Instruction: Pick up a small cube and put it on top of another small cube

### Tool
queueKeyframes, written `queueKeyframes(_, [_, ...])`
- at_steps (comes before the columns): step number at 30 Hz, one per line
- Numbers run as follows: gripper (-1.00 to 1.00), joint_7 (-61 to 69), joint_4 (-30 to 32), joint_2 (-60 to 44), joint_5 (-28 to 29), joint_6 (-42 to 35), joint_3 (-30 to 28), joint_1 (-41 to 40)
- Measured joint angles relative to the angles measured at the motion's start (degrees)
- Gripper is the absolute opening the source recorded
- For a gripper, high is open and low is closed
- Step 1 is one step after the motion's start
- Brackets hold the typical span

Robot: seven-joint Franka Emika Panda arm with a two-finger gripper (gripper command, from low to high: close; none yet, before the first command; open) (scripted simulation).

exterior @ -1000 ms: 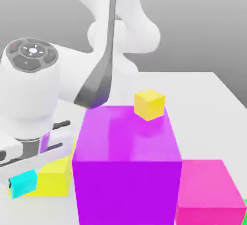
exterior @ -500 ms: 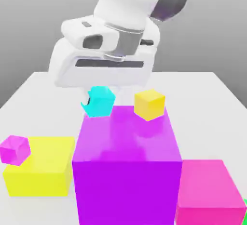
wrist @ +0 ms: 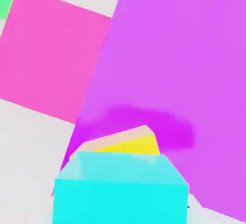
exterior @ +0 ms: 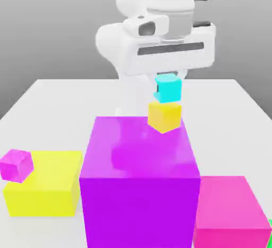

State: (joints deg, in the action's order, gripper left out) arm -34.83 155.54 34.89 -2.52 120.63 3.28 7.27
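Placing is apparently underway: glossy cyan cube (exterior: 169, 90) above yellow-orange cube (exterior: 164, 117). Whether the gripper (exterior: 168, 85) grips cannot be told; next, confirm release, then lift straight.

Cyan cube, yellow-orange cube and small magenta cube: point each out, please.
Cyan cube (exterior: 169, 89): exterior view, front face.
Yellow-orange cube (exterior: 159, 118): exterior view, side below the cyan cube.
Small magenta cube (exterior: 16, 167): exterior view, middle.
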Motion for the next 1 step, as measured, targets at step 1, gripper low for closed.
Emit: queueKeyframes(1, [1.00, 0.0, 0.0, 0.0, 0.0, 0.0, 0.0, 0.0])
